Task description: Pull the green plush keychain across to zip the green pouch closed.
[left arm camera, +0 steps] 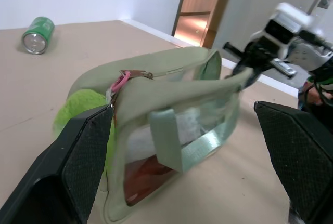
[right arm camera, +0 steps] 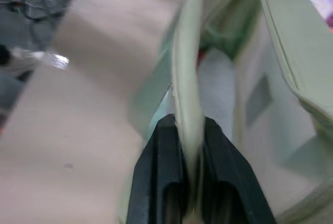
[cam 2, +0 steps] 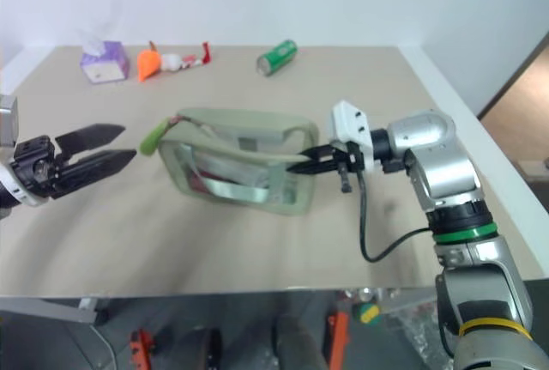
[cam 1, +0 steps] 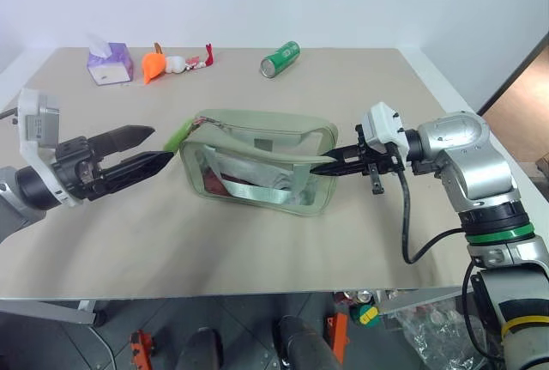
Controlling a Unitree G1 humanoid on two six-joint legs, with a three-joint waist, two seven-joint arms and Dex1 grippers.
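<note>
Bare table [cam 1: 129, 241] is lying open left and near of the pouch [cam 1: 257, 160]; the can [cam 1: 280, 58] and tissue box [cam 1: 110, 63] are far back.

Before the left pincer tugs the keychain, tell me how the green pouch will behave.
The green pouch is probably soft and floppy: its rim bends where the right pincer pinches it. It looks light, so it may slide across the table unless that end is anchored. The green plush keychain likely squashes under grip.
</note>
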